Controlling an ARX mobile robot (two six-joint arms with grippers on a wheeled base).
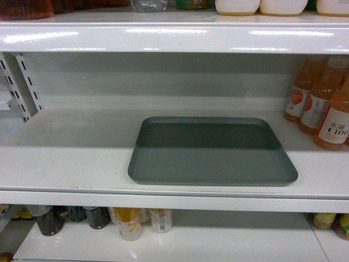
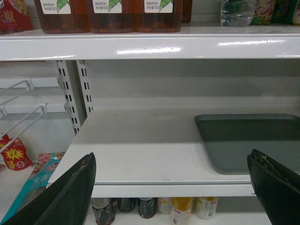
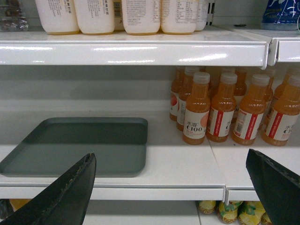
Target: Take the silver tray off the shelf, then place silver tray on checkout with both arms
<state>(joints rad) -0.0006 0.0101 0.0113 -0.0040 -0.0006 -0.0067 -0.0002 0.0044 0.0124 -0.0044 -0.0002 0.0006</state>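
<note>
The dark grey-green tray (image 1: 212,150) lies flat on the shelf (image 1: 82,164), its long side running along the front lip and its near edge just short of it. Nothing rests in it. To its right, on the same board, stands a group of orange juice bottles (image 1: 327,106), near the tray's far right corner but apart from it. More bottles (image 1: 98,218) stand on the board below, and white jugs (image 1: 262,6) on the one above.

Neither arm shows in the head view. In the left wrist view the left gripper (image 2: 173,187) is spread wide with nothing between its fingers, held in front of the shelf lip and aimed left of the tray, so that only the tray's left part shows. The right gripper (image 3: 171,187) is likewise wide open and empty, facing the tray's right end with the juice bottles just beyond.

The main risk I see is on the right: a reach that drifts outward could knock the nearest bottle over. The tray's low rim gives the flat fingers little to bite on, so a shallow or uneven pinch may let one end slip. If the two arms lift or pull at different rates, the tray will likely tilt, catch on the lip, or strike the board overhead.
</note>
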